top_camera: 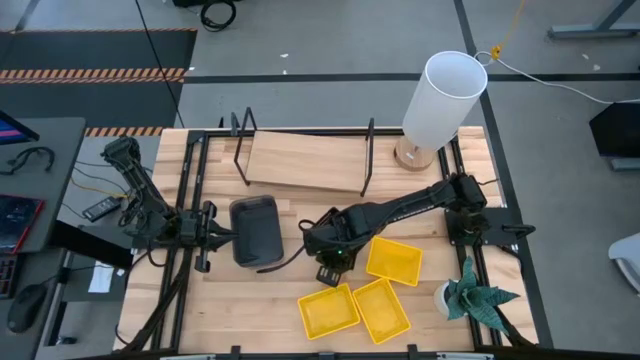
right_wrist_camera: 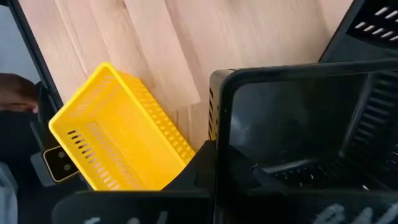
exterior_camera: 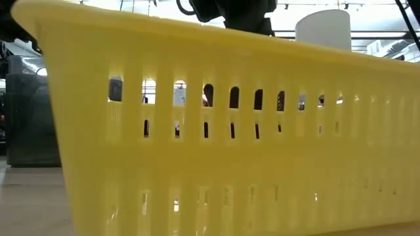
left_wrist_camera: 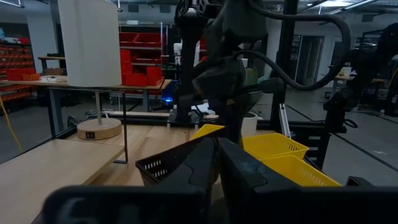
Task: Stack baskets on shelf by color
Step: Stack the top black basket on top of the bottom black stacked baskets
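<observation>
A: What is sitting on the table (top_camera: 270, 300) right now?

B: The shelf (top_camera: 305, 160) is lying along the far edge, beside a white lamp (top_camera: 443, 95) at the far right corner. Three yellow baskets (top_camera: 328, 310) are clustering near the front edge, right of centre, and a small plant (top_camera: 470, 295) is standing by the right edge.

A: And the dark baskets?

B: A grey basket (top_camera: 256, 230) is sitting left of centre, with the left claw (top_camera: 222, 236) hovering above its left side. The left wrist view shows the fingers (left_wrist_camera: 199, 165) in front of a slatted edge.

A: Where is the right arm?

B: It is reaching across the middle. The right claw (top_camera: 322, 250) is hanging just beside the yellow baskets, gripping a black basket (right_wrist_camera: 298, 137), which is filling its wrist view above one yellow basket (right_wrist_camera: 118, 134).
</observation>
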Robot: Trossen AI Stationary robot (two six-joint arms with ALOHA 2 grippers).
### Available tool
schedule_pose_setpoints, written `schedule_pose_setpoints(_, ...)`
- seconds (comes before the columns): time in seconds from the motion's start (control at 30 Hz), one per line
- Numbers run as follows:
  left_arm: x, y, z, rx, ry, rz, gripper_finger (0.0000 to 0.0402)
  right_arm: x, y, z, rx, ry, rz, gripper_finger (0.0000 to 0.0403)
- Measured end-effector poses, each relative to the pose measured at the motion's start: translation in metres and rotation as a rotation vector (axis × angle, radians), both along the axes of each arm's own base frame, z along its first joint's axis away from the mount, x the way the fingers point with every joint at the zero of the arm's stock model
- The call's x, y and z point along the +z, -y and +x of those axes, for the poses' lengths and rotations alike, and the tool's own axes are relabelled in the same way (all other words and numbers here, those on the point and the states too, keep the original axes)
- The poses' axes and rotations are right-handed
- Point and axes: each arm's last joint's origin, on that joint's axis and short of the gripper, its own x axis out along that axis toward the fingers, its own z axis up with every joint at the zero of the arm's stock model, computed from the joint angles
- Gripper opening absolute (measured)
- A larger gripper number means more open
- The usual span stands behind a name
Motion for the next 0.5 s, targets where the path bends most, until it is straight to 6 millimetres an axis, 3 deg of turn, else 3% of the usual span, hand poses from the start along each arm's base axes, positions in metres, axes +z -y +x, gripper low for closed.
schedule_pose_setpoints(0.33, 0.000, 0.000, 0.000, 0.000, 0.000, 0.000, 0.0031, 0.001, 0.008, 0.002, 0.035, 0.007, 0.003, 0.0010)
schedule_pose_setpoints(0.5, 0.000, 0.000, 0.000, 0.000, 0.000, 0.000, 0.0036, 0.015, 0.013, 0.002, 0.100, 0.034, -0.030, 0.0010)
